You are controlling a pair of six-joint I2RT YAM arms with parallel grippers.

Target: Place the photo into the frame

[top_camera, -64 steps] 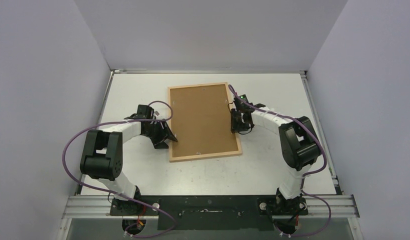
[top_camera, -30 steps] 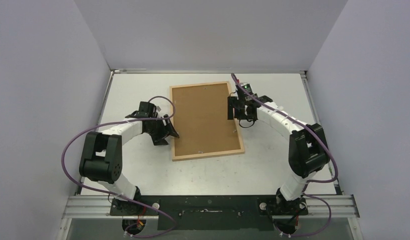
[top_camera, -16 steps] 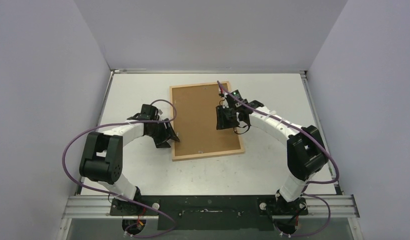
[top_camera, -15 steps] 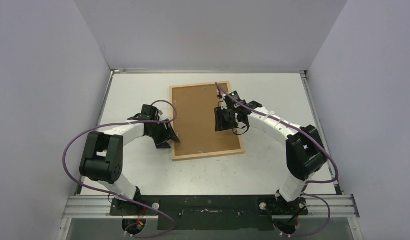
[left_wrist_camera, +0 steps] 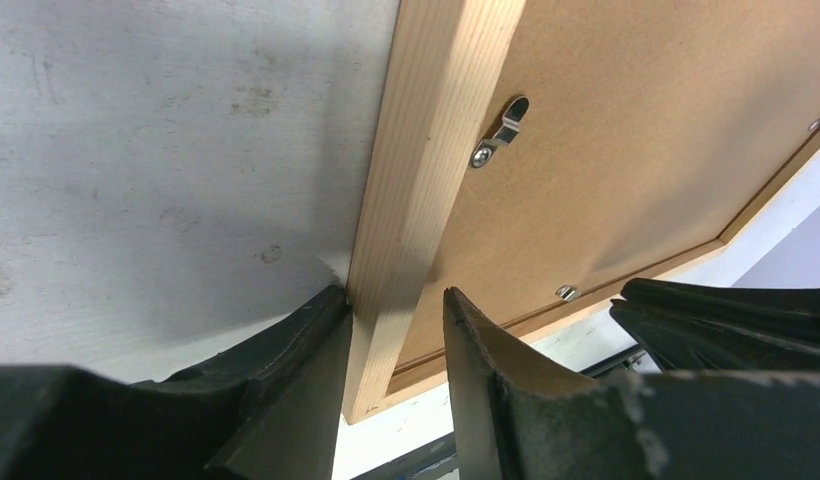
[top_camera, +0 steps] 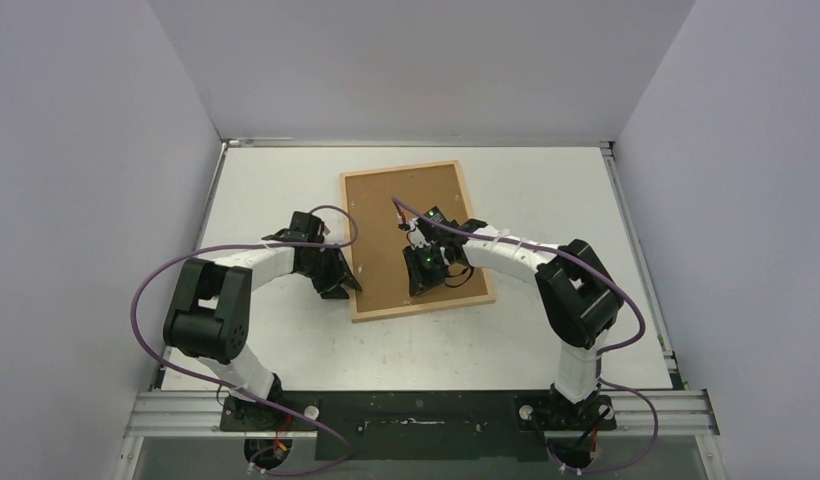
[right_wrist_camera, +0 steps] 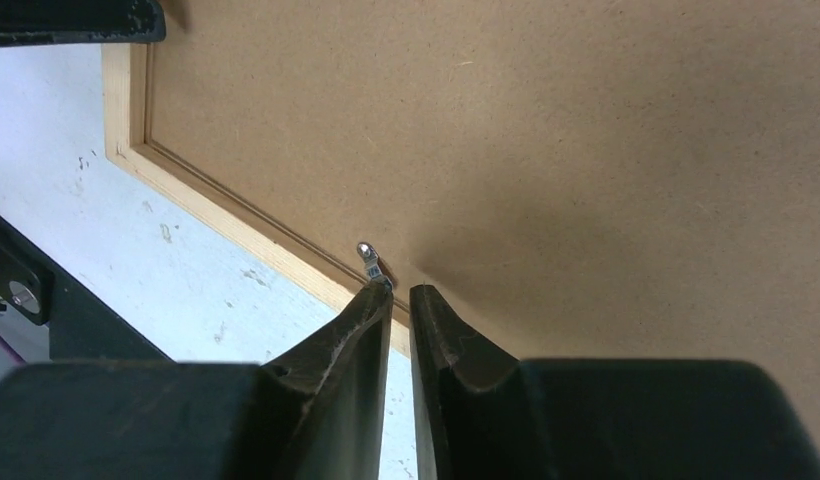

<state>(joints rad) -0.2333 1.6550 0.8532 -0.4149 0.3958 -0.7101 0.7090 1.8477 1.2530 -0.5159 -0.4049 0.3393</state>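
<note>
The frame lies face down on the table, its brown backing board up. The photo is out of view. My left gripper straddles the frame's left rail close to the near-left corner. Its outer finger touches the rail's outer edge, and the inner finger stands slightly off the rail over the backing. My right gripper hovers low over the backing by the near rail. Its fingers are nearly together with nothing between them, and one tip is at a small metal clip.
A metal turn clip sits on the backing inside the left rail, and another by the near rail. The right arm's black body shows at the left wrist view's lower right. White table surrounds the frame; grey walls enclose it.
The right gripper swung from the frame's right rail across the backing to the near rail and closed. The left gripper narrowed around the left rail. The frame turned slightly.
</note>
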